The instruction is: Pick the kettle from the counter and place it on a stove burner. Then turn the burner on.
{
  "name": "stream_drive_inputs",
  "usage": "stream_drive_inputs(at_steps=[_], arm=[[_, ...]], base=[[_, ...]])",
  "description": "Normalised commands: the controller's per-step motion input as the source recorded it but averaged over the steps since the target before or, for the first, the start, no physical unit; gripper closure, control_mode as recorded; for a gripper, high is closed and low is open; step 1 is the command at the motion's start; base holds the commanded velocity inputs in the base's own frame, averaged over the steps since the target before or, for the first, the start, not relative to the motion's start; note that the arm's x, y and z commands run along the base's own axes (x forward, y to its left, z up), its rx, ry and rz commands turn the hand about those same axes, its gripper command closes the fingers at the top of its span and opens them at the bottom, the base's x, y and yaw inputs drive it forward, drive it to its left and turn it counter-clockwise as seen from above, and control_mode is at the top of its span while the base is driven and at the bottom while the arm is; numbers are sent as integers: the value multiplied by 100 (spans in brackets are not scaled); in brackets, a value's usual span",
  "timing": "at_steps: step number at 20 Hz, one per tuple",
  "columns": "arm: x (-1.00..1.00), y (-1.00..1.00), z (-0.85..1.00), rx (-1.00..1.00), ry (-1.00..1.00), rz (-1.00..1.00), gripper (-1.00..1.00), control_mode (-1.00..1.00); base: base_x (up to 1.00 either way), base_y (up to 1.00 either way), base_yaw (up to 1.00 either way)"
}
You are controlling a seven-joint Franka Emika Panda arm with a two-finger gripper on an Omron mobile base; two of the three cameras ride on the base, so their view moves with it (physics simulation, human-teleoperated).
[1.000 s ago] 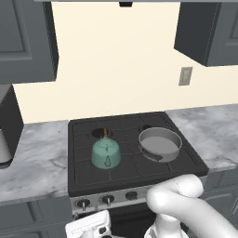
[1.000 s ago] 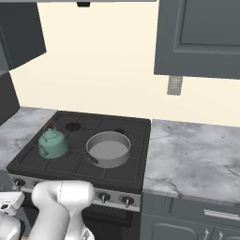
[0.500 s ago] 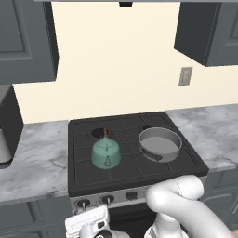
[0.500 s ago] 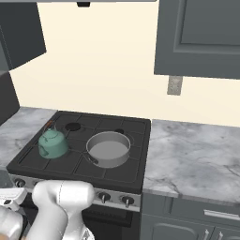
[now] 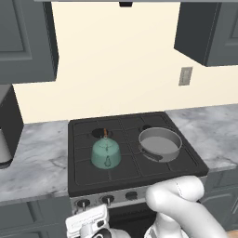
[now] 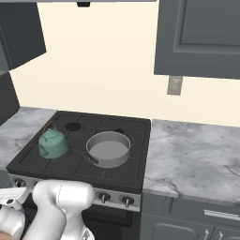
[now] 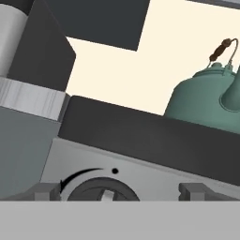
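Note:
The teal kettle [image 5: 106, 153] [image 6: 52, 144] stands upright on the front-left stove burner, its orange-brown handle bar pointing to the back. Behind it lies a bare stove burner [image 5: 100, 133] [image 6: 72, 126]. My gripper [image 7: 119, 192] is low in front of the stove's control panel, open, with its fingertips [image 7: 44, 191] standing wide to either side of a round black knob [image 7: 104, 190] and nothing held. From the hand view the kettle [image 7: 206, 96] rises above the stove's front edge at the upper right. In the left base view the white hand [image 5: 88, 222] sits just below the leftmost knobs [image 5: 83, 203].
A wide grey metal pan [image 5: 159, 143] [image 6: 108, 148] occupies the front-right burner. The marble counter [image 5: 32, 158] [image 6: 197, 159] flanks the stove on both sides. More knobs [image 6: 126, 200] line the panel. Dark wall cabinets hang above.
My hand has crept slightly upward toward the knob panel. The kettle and the pan have stayed where they were.

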Motion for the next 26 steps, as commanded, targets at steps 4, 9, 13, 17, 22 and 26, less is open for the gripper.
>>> stream_drive_inputs(at_steps=[4, 9, 13, 17, 22, 26], arm=[[0, 0, -21, -3, -1, 0, -100, -100], [3, 0, -3, 0, -2, 0, -100, -100], [10, 3, -8, -2, -4, 0, -100, -100], [13, 3, -6, -1, -4, 0, -100, -100], [21, 11, -11, -3, -4, -3, -100, -100], [10, 22, -17, -4, -3, -5, -100, -100]], base=[[0, 0, 0], [0, 0, 0], [0, 0, 0], [0, 0, 0], [0, 0, 0], [0, 0, 0]])
